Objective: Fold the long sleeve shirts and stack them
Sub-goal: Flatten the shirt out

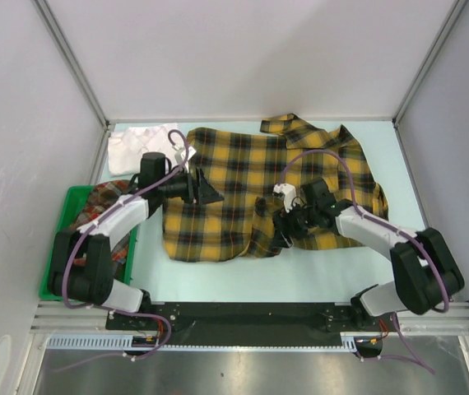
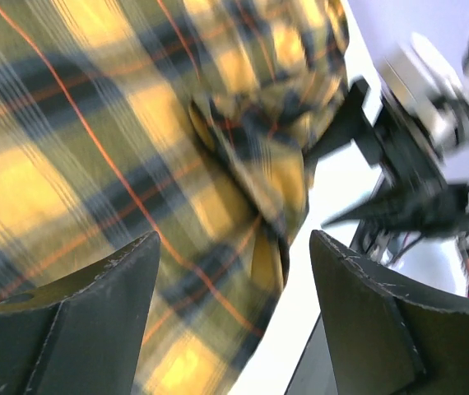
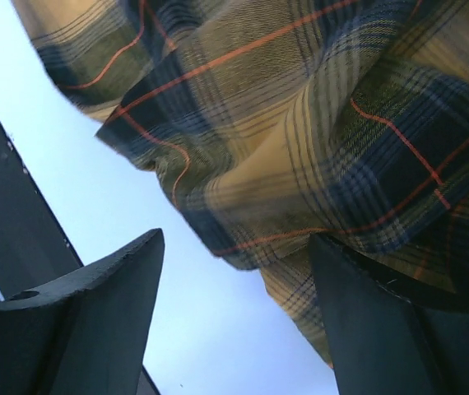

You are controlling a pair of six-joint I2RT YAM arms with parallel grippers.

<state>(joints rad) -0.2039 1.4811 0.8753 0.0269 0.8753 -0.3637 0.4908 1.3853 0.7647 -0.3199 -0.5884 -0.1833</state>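
Yellow plaid shirt (image 1: 243, 177) lies spread mid-table (image 1: 300, 276), collar toward the right, hem toward the left; long axis seems to run left to right. Cloth is thin, limp and light and will sag and wrinkle; best pinched at hem corners or a folded edge. Left claw (image 1: 208, 189) over its left part, jaws wide, empty. Right claw (image 1: 277, 230) at the rumpled near edge, wide, nothing held. White shirt (image 1: 140, 144) bunched far-left; red plaid shirt (image 1: 103, 206) in the green bin (image 1: 70, 206).

Yellow-and-black plaid shirt (image 1: 234, 169), white shirt (image 1: 132, 146), red plaid shirt (image 1: 103, 202), green bin (image 1: 75, 195).
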